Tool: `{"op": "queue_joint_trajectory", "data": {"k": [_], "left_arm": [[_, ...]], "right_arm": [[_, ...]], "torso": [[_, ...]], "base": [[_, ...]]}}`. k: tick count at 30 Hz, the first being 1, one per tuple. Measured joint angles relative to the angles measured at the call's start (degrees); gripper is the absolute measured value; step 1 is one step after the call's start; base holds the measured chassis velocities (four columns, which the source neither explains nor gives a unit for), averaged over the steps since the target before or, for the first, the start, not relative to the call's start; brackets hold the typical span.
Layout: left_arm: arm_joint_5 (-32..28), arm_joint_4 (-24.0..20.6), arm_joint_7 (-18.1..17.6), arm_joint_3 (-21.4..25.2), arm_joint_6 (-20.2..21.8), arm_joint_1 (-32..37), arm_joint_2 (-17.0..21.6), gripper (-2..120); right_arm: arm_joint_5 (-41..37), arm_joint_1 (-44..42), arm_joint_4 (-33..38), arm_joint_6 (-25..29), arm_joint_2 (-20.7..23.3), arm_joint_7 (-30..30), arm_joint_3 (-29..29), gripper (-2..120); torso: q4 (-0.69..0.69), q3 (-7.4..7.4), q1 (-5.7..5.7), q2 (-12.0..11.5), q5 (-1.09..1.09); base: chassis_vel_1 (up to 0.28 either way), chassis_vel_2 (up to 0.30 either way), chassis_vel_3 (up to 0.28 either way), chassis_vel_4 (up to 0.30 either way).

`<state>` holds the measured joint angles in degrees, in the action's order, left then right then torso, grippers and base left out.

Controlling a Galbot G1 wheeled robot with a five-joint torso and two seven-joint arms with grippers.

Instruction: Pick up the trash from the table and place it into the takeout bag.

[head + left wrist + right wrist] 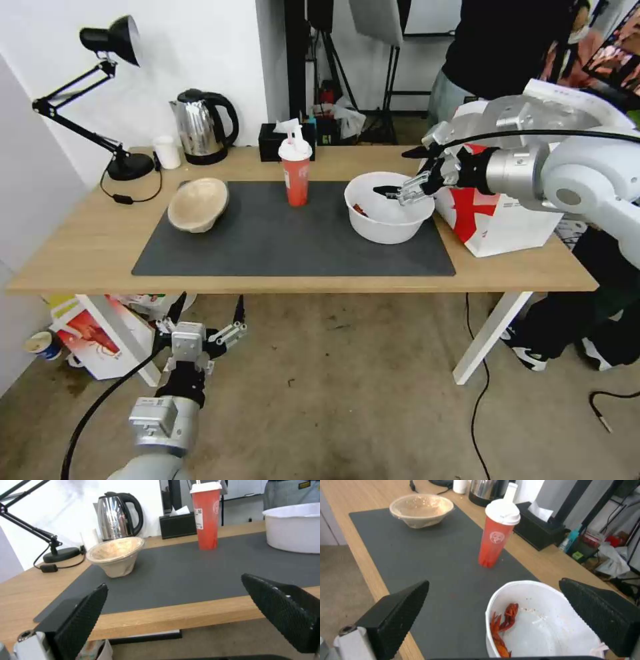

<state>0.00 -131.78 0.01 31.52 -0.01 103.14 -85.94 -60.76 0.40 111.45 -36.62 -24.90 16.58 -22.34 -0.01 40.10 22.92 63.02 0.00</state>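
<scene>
The white bowl (389, 217) with red scraps sits on the grey mat (293, 233), right next to the takeout bag (497, 223) on the tabletop (87, 247). Right hand (405, 175) hovers over its rim, fingers spread wide. Left hand (200, 320) hangs in front of the tabletop edge, also open.

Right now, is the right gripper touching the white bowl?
Cannot tell. In the head view the right gripper overlaps the white bowl's rim. In the right wrist view its open fingers straddle the bowl, but neither contact nor a gap shows plainly.
</scene>
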Motion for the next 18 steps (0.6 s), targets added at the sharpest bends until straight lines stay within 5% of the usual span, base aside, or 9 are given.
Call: {"op": "queue_joint_trajectory", "data": {"k": [18], "left_arm": [[0.0, 0.0, 0.0, 0.0, 0.0, 0.0, 0.0, 100]], "right_arm": [[-11.7, 19.2, -6.8, -4.6, -6.1, -10.2, -26.1, 100]], "torso": [[0.02, 0.00, 0.00, 0.0, -0.01]], "base": [[0.000, 0.000, 0.000, 0.000]]}}
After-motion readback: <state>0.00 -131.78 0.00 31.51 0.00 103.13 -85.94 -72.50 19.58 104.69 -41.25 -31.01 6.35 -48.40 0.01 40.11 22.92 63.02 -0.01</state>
